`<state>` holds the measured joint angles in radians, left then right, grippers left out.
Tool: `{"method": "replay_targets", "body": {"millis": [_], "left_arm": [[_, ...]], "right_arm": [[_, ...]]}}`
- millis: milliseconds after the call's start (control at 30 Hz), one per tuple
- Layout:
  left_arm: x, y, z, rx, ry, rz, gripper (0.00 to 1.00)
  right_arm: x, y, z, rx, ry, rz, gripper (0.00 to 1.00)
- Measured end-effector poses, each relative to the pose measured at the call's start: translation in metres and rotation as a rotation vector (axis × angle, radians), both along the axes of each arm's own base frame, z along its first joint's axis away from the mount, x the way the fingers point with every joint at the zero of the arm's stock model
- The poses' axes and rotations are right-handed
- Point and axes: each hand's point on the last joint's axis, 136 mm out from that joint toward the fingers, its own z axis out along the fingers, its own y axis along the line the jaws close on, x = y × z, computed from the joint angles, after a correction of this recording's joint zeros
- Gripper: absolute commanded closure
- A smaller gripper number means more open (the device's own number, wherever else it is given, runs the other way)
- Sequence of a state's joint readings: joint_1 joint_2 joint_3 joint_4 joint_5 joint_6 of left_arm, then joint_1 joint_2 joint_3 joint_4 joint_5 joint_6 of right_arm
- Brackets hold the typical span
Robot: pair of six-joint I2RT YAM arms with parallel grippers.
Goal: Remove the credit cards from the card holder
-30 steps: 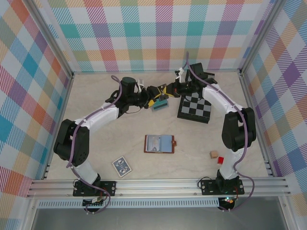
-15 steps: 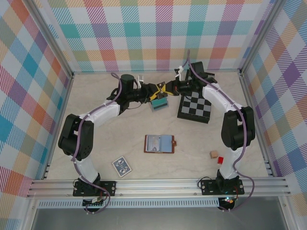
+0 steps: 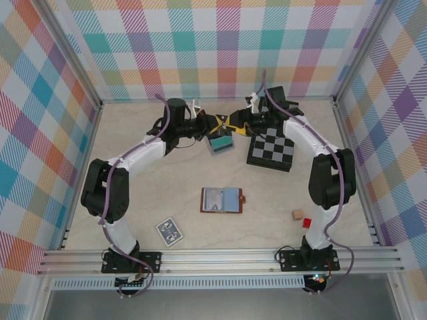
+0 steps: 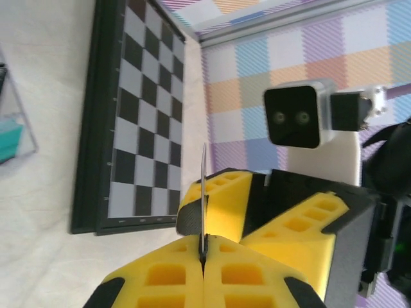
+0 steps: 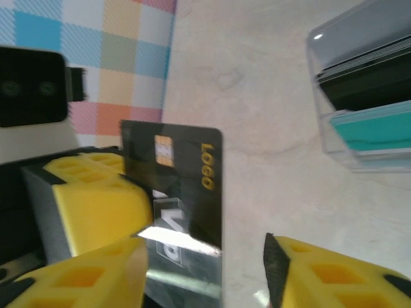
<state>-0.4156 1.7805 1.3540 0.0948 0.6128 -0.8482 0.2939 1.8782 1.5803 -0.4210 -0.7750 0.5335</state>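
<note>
Black credit card (image 5: 183, 179): out, pinched in left gripper (image 4: 203, 247); right gripper (image 5: 207, 266) spread beside it; card holder (image 3: 221, 199) close below, more cards still in it.

card holder (image 3: 221, 199): small clear plastic box, left of chessboard toward back of worktop, black and teal cards in it. credit card (image 5: 186, 173): black, gold chip, gold "logo" lettering, up off worktop just behind holder, one end pinched between left fingers (image 4: 160, 276).
</note>
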Motion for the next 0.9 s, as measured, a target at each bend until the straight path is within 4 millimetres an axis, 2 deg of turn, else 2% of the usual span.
{"method": "replay_targets", "body": {"millis": [167, 300, 467, 633, 800, 900], "left_arm": [[0.016, 0.013, 0.010, 0.269, -0.214, -0.025, 1.00], [0.030, 0.021, -0.001, 0.482, -0.371, -0.072, 1.00], [0.054, 0.024, -0.038, 0.716, -0.484, -0.167, 1.00], [0.074, 0.019, -0.072, 0.859, -0.568, -0.284, 1.00], [0.093, 0.010, -0.084, 0.949, -0.639, -0.368, 1.00], [0.097, 0.008, -0.089, 0.984, -0.664, -0.417, 1.00]], "right_arm": [[-0.008, -0.029, -0.006, -0.103, -0.035, -0.078, 0.10], [-0.014, -0.050, -0.004, -0.156, -0.056, -0.143, 0.01], [-0.024, -0.072, -0.009, -0.200, -0.050, -0.202, 0.00], [-0.035, -0.088, -0.014, -0.221, -0.033, -0.238, 0.00], [-0.048, -0.101, -0.010, -0.222, -0.027, -0.270, 0.00], [-0.053, -0.105, -0.002, -0.216, -0.041, -0.282, 0.00]]}}
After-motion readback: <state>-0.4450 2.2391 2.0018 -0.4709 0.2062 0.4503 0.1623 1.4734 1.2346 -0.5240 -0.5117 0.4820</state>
